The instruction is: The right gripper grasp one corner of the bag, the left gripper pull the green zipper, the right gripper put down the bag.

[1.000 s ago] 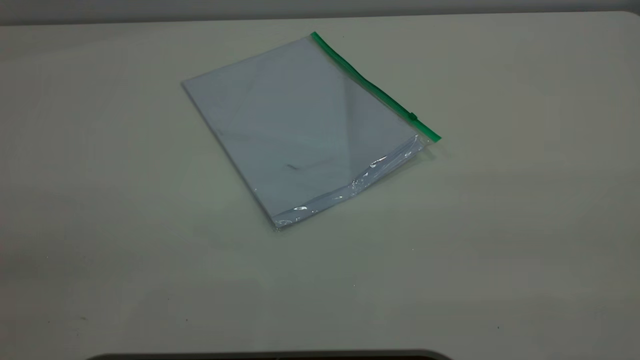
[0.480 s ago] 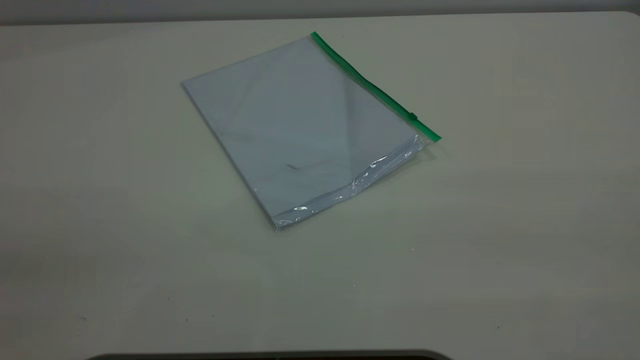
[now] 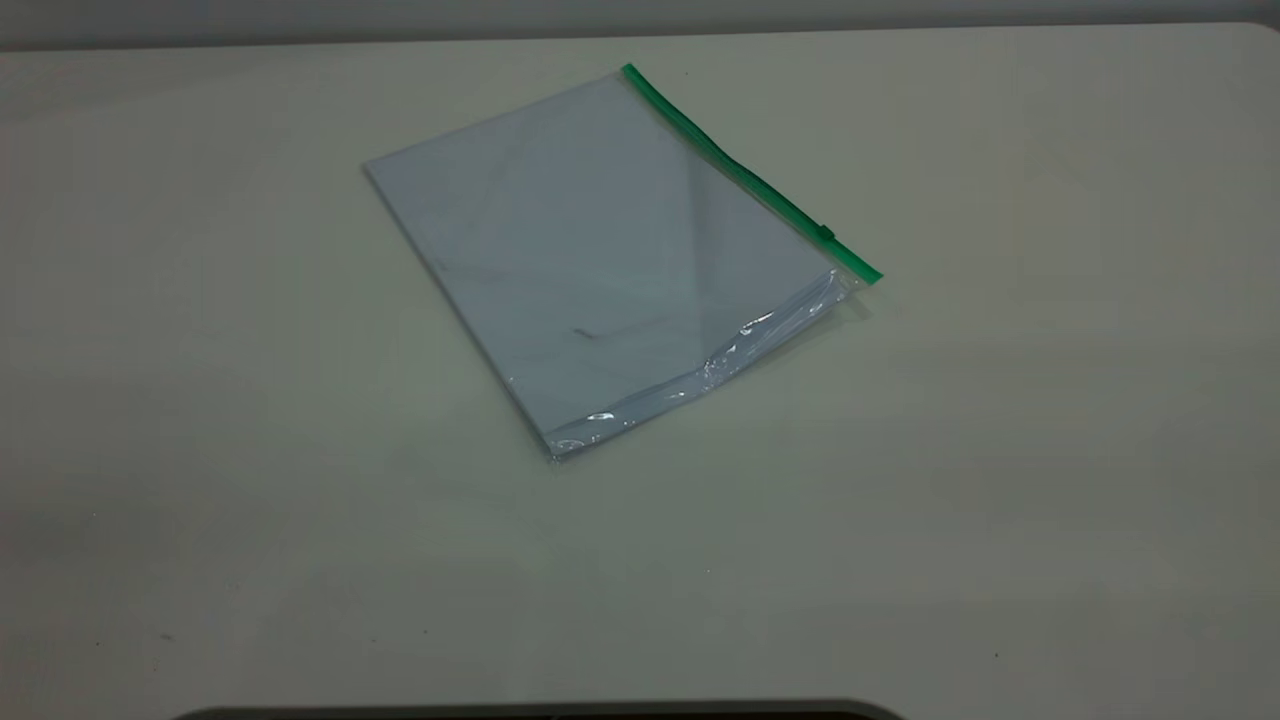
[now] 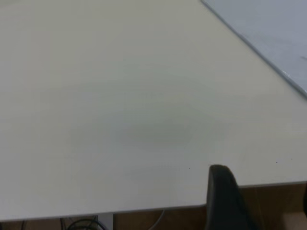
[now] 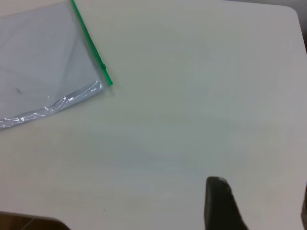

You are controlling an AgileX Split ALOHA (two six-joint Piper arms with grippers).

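Observation:
The bag (image 3: 600, 260), a clear pouch with white paper inside, lies flat on the table, turned at an angle. The green zipper (image 3: 740, 170) runs along its right long edge, with the slider tab (image 3: 826, 233) close to the near end. Neither gripper shows in the exterior view. In the right wrist view the bag (image 5: 43, 62), the zipper (image 5: 88, 40) and the slider (image 5: 103, 66) lie well away from my right gripper (image 5: 261, 191), which is open and empty over bare table. My left gripper (image 4: 261, 187) is open and empty at the table's edge, with a bag corner (image 4: 268, 24) far off.
The cream table (image 3: 1000, 450) has bare room all round the bag. A dark curved edge (image 3: 540, 712) shows at the table's near side. Below the table edge, brown floor and cables (image 4: 81, 224) show in the left wrist view.

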